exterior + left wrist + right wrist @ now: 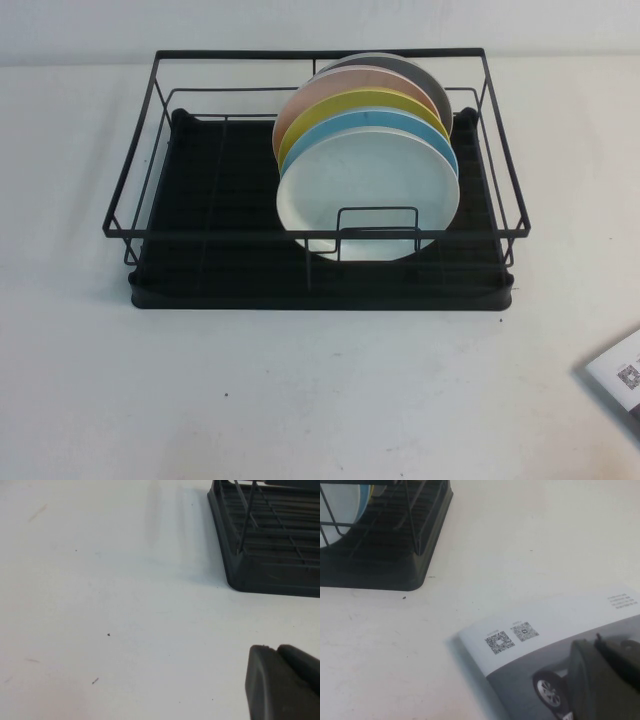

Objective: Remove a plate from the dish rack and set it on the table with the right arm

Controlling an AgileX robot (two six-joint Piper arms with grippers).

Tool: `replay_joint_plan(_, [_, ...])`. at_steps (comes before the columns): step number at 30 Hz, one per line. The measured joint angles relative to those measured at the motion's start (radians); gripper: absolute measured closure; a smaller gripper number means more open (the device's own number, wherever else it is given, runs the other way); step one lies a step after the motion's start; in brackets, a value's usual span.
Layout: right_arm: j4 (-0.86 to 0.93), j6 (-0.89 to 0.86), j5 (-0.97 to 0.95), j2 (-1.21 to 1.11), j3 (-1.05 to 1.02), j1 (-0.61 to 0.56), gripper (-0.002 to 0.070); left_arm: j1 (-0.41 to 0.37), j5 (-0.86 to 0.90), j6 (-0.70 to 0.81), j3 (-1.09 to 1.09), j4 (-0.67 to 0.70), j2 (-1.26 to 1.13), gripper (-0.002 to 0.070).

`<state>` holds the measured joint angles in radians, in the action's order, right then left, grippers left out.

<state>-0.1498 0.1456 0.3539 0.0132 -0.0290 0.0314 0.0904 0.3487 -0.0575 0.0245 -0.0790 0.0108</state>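
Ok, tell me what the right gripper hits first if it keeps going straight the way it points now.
Probably the printed leaflet lying on the table: the right gripper hangs just over its car photo. The dish rack sits farther off to one side, likely out of that line, though depth is unclear.

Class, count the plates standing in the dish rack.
5, upright in the dish rack, front to back: white plate, light blue plate, yellow plate, pink plate, grey plate. More may hide behind.

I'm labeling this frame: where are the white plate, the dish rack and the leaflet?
white plate (366, 190): high view, face.
dish rack (210, 270): high view, tray base.
leaflet (555, 625): right wrist view, white margin.
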Motion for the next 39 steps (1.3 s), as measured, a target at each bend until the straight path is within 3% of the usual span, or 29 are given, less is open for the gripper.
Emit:
replay_joint_plan(7, [-0.096,0.000,-0.024,0.000,0.000,0.000,0.0694,0.000,0.000,0.000,0.000,0.000,0.000,0.0679])
replay_joint_plan(15, [-0.566,0.000,-0.172,0.000,0.000,0.000,0.0694,0.000,0.000,0.000,0.000,0.000,0.000,0.0679])
replay_joint_plan(18, [-0.665,0.000,-0.207,0.000,0.000,0.000,0.0694,0.000,0.000,0.000,0.000,0.000,0.000,0.0679])
replay_joint_plan(28, [-0.750,0.000,-0.101,-0.048,0.044,0.000,0.0694,0.000,0.000,0.000,0.000,0.000,0.000,0.0679])
replay_joint_plan(33, [-0.644,0.012,0.029,-0.308,0.236,0.000,0.0694,0.000,0.000,0.000,0.000,0.000,0.000,0.0679])
replay_joint_plan(39, [-0.586,0.174,0.068,-0.670,0.458,0.000,0.0694,0.000,0.000,0.000,0.000,0.000,0.000,0.0679])
